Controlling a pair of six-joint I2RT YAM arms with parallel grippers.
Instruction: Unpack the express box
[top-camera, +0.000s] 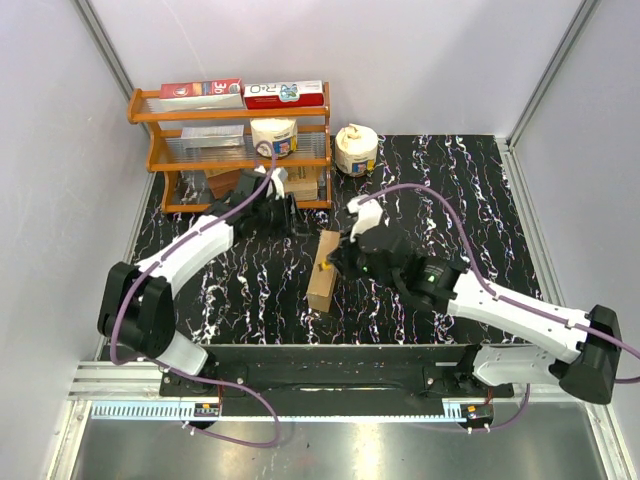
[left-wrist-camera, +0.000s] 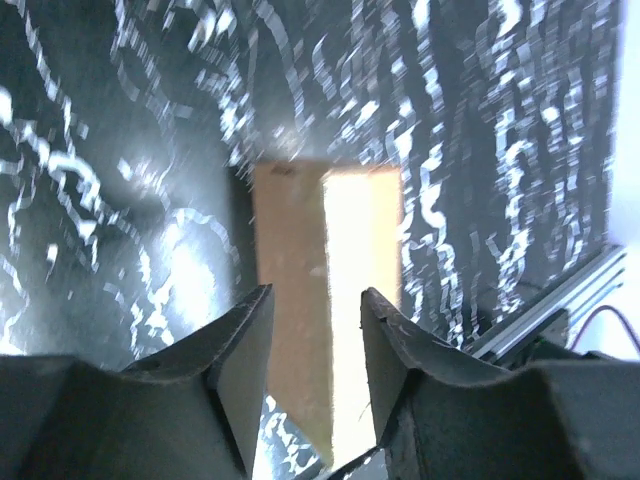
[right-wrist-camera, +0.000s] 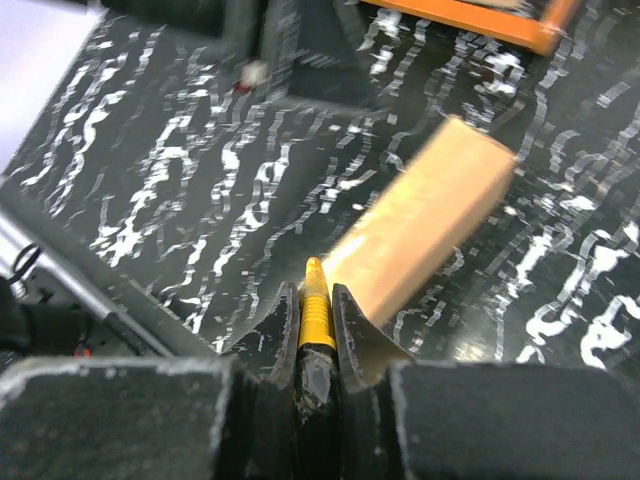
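Observation:
The express box (top-camera: 324, 272) is a plain brown oblong carton lying on the black marbled table, its long side running near to far. It also shows in the left wrist view (left-wrist-camera: 295, 300) and in the right wrist view (right-wrist-camera: 425, 220). My right gripper (top-camera: 336, 259) is at the box's right side and is shut on a black tool with a yellow tip (right-wrist-camera: 317, 300). The tip is about halfway along the box. My left gripper (top-camera: 292, 216) is open and empty, above and beyond the box's far end, near the shelf. In the left wrist view (left-wrist-camera: 315, 305) the box shows between its fingers.
An orange shelf (top-camera: 150, 150) stands at the back left with red-and-white cartons (top-camera: 284, 93), a white tub (top-camera: 273, 135) and small brown boxes. A white jar (top-camera: 356, 150) stands on the table right of it. Walls close in the left, back and right.

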